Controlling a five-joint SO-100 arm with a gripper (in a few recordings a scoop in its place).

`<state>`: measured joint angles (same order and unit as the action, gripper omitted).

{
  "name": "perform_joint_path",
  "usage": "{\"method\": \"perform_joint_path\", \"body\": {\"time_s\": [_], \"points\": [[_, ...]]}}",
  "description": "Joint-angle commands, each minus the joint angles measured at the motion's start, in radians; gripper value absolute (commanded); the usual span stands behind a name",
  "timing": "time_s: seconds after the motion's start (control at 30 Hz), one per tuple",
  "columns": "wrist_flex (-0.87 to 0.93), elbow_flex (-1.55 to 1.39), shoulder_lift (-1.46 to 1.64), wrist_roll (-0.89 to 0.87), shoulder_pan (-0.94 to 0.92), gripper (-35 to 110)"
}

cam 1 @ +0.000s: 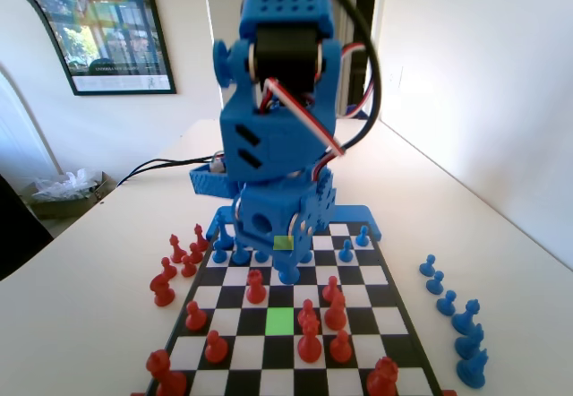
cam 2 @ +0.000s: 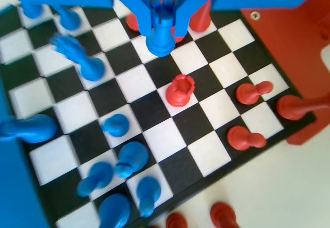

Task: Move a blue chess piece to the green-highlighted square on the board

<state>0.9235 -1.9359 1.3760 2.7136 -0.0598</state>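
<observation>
My gripper point(cam 1: 288, 254) hangs low over the far half of the board point(cam 1: 394, 320), just in front of the arm's base. In the wrist view its jaws point(cam 2: 161, 24) are shut on a blue chess piece point(cam 2: 161, 41), whose flared base shows below them over the squares. I cannot tell whether the base touches the board. In the fixed view that blue chess piece point(cam 1: 288, 273) sits below the paler yellow-green square point(cam 1: 284, 243). The green-highlighted square point(cam 1: 280, 320) lies two rows nearer the camera, with nothing on it.
Red pieces crowd the green square: one to its right point(cam 1: 308, 314), one below that point(cam 1: 310, 344) and one to the upper left point(cam 1: 256, 287). A red piece point(cam 2: 180, 90) stands just nearer the camera than the held piece. Several blue pieces point(cam 1: 452, 311) stand off the board on the right.
</observation>
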Motion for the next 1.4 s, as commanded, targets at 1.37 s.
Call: {"method": "perform_joint_path", "body": {"time_s": [1.37], "points": [[-0.232,-0.112,-0.018,0.052,-0.04,4]]}}
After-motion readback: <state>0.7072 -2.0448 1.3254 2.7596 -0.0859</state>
